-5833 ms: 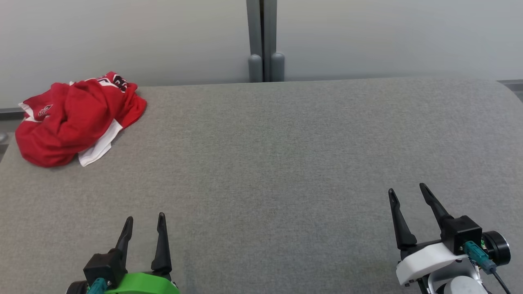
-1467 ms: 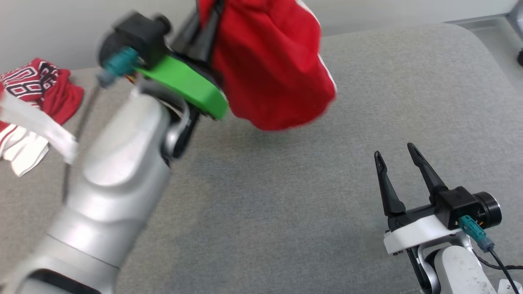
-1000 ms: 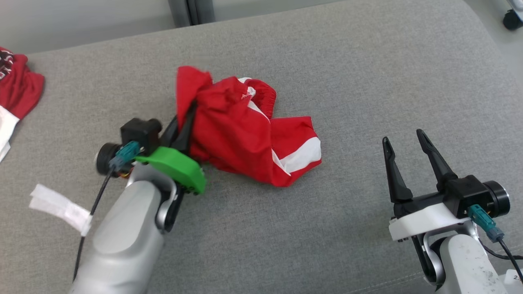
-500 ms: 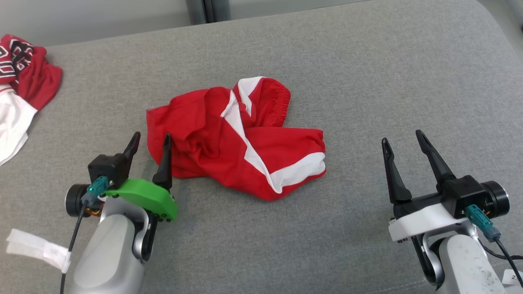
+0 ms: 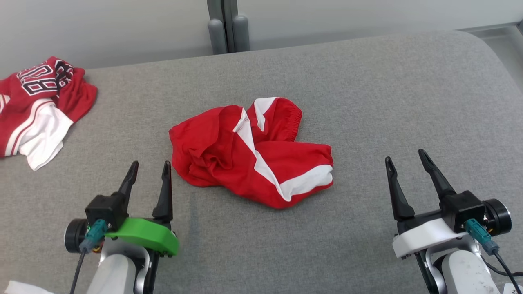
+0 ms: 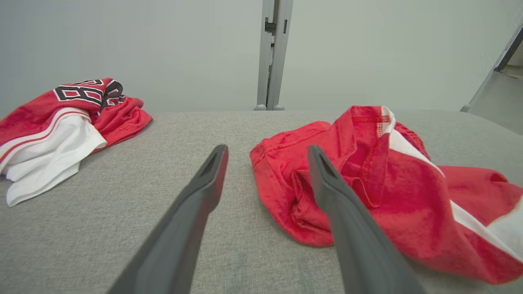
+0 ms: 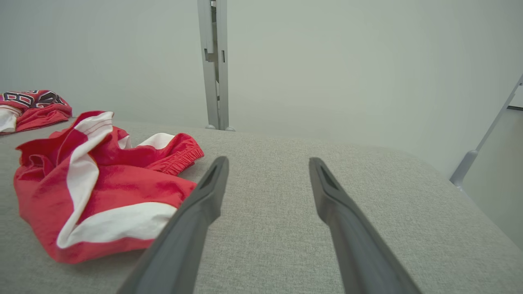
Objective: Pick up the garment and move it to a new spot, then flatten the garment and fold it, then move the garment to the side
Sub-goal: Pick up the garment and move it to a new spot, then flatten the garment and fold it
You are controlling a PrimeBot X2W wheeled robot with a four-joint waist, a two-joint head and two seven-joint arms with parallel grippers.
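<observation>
A red garment [image 5: 229, 159] with white stripes lies crumpled on the grey tabletop [image 5: 367, 102], on the near side of the grey post [image 5: 222, 24] that stands at the tabletop's far edge, and a little to the right of it. The cloth is bunched in loose folds. Its gathered waistband points toward the post and a white-trimmed leg hem lies away from it, on the right.

The left tool [image 5: 150, 164] rests low over the tabletop, nearer than the garment and to the left of the post. Its two dark fingers are spread apart with nothing between them. The finger on the post's side sits just beside the garment's left edge; whether it touches the cloth is not clear. In the left wrist view that finger crosses in front of the red fabric.

The right tool [image 5: 404, 156] is well to the right of the post and well apart from the garment. Its fingers are also spread wide and empty, pointing toward the far edge.

A second piece of clothing, a red and white jersey [image 5: 36, 110] with black numerals, lies heaped far to the left of the post, at the tabletop's far left corner. A pale wall [image 5: 102, 28] rises behind the post.
</observation>
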